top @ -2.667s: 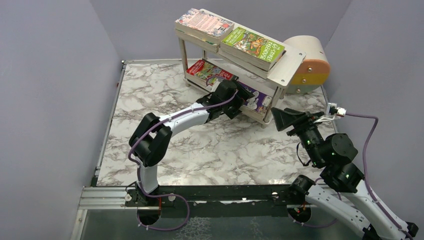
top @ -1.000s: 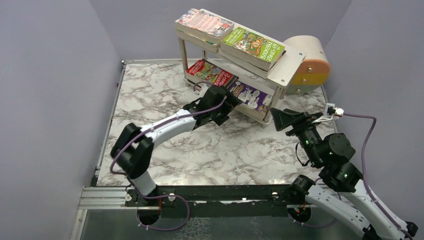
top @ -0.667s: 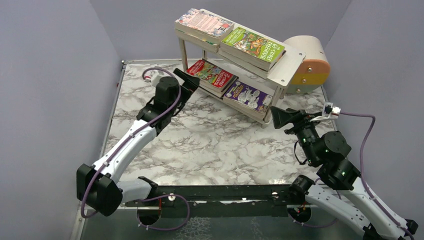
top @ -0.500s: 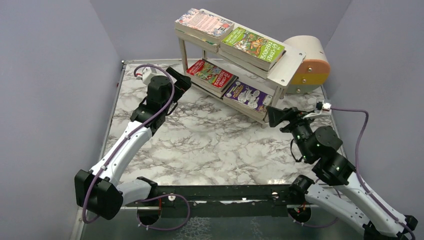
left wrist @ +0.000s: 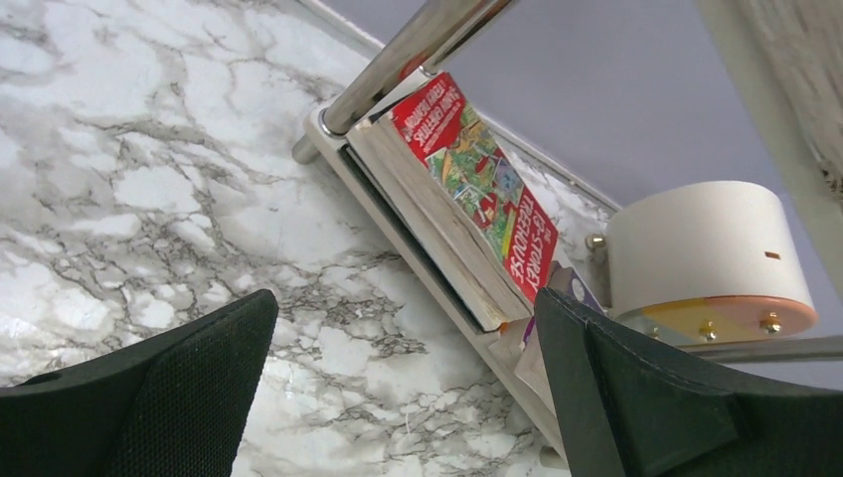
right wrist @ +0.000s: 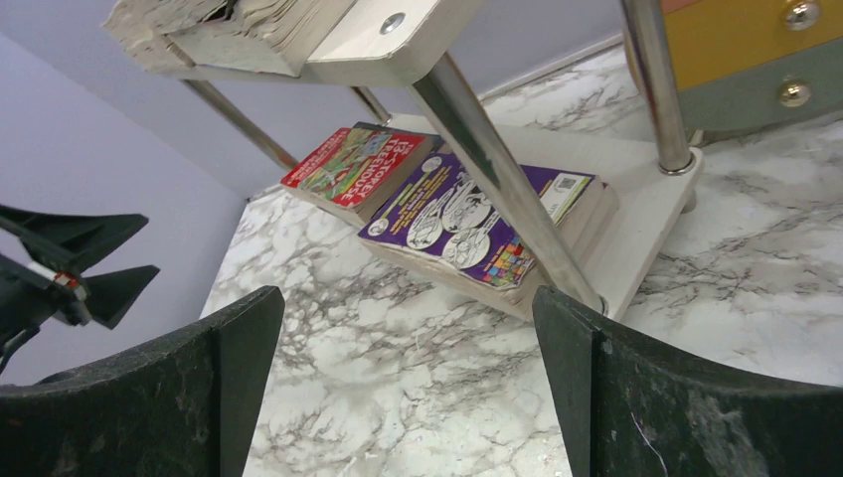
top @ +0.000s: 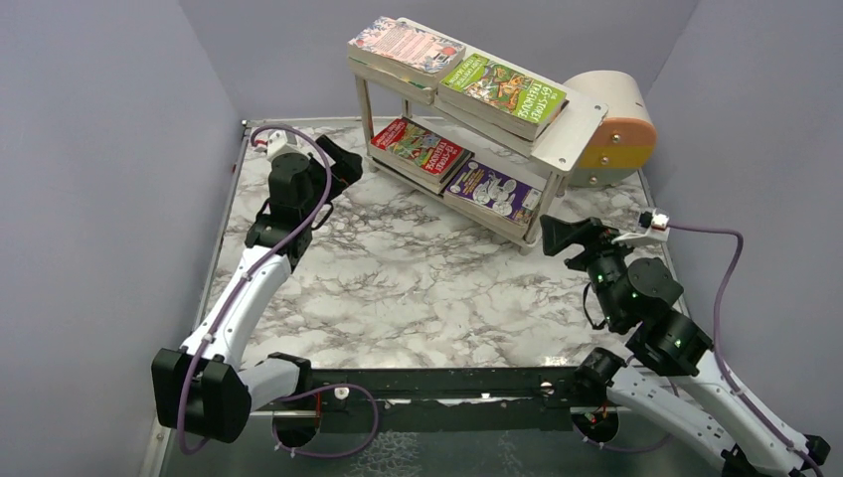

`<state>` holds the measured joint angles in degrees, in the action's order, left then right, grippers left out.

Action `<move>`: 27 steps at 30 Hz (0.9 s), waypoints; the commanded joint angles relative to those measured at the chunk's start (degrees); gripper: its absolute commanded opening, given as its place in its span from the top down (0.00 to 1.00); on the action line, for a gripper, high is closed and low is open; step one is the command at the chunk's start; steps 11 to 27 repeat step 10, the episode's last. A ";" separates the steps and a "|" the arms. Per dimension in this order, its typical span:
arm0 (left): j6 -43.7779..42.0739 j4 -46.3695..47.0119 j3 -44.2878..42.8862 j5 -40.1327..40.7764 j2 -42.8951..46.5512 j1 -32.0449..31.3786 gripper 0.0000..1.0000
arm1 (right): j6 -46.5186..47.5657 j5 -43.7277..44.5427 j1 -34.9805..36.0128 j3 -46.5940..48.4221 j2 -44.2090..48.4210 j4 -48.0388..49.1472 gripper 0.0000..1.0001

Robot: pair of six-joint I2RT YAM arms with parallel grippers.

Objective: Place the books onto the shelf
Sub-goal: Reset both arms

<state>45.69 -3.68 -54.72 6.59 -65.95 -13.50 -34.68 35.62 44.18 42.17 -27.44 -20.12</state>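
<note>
Basically wrap-up: the books (top: pixel 502 92) lie flat on both tiers of the shelf (top: pixel 575 131), and no loose one is in view. Left gripper (top: pixel 343 164) is just off the shelf's left end, right gripper (top: pixel 557 237) by its near right leg (both spread wide, empty). Next, I'd judge: pull both arms clear of the shelf.

Bright, even, diffuse light falls from above. In the top view the shelf (top: pixel 572 134) leaves only a faint, soft shadow on the marble table (top: pixel 418 288) beneath it. A metal leg (right wrist: pixel 497 169) shows a pale glare streak. In the left wrist view the black fingers (left wrist: pixel 149 397) at 7 and 5 o'clock look soft, and the upper shelf board (left wrist: pixel 785 89) at 1 o'clock is blurred.
</note>
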 commanded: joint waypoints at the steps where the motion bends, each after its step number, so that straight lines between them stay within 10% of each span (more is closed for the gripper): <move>1: -3.68 2.15 -2.94 0.14 1.03 0.05 0.01 | -0.34 3.86 0.09 -1.30 -0.37 0.84 0.05; 27: -4.14 1.85 -3.45 0.58 -0.30 0.13 0.01 | -0.80 2.84 0.05 0.01 -4.97 1.16 0.05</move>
